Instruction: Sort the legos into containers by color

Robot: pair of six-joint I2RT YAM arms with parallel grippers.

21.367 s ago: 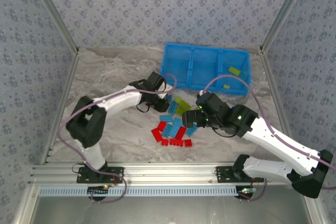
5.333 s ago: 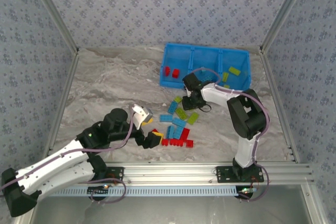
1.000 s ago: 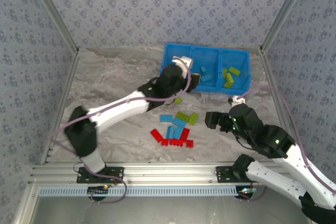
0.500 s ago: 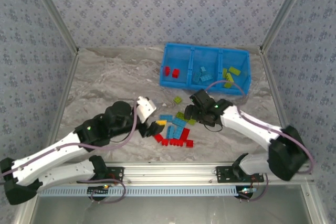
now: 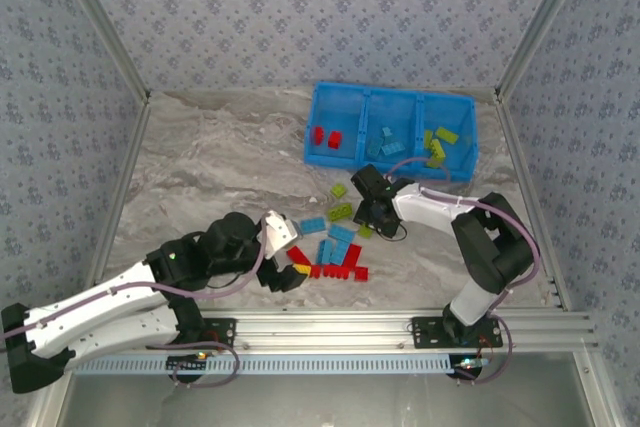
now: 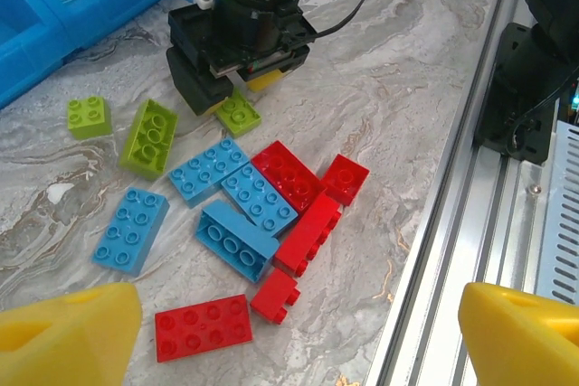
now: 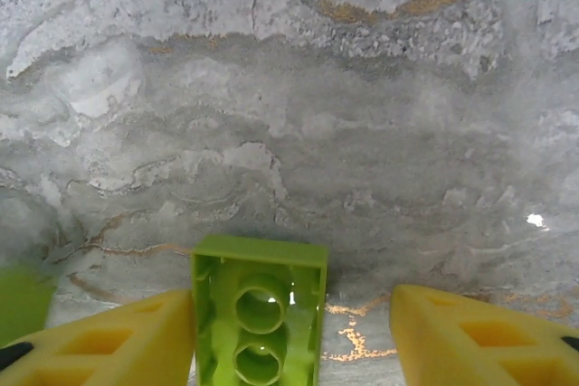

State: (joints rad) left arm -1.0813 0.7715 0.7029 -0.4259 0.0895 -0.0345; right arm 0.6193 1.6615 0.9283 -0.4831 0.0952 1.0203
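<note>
- Right wrist view: the right tool [image 7: 291, 327] has its 2 yellow fingers [image 7: 118, 341] spread apart. A yellow-green lego [image 7: 260, 305] sits on the desk [image 7: 289, 88] between them, hard against the left-hand finger and clear of the other. Nothing is clamped yet.
- That lego looks like hard, light, hollow plastic. It should be stiff enough for a firm squeeze, but its smooth sides could slip or twist. I would centre the tool over it and close on the 2 long flat sides, not the corners.
- Left wrist view: the left tool [image 6: 298, 323] is wide apart and empty, and hangs above the loose pile. Between its fingers and just ahead lie red legos [image 6: 288, 174] and light blue legos [image 6: 210, 169], several of them touching. A single red lego [image 6: 201, 325] near the left-hand finger has open sides and looks the easiest to take.
- Top external view: beyond both tools stands the blue tray [image 5: 364, 127], with red, blue and green legos already in separate compartments.
</note>
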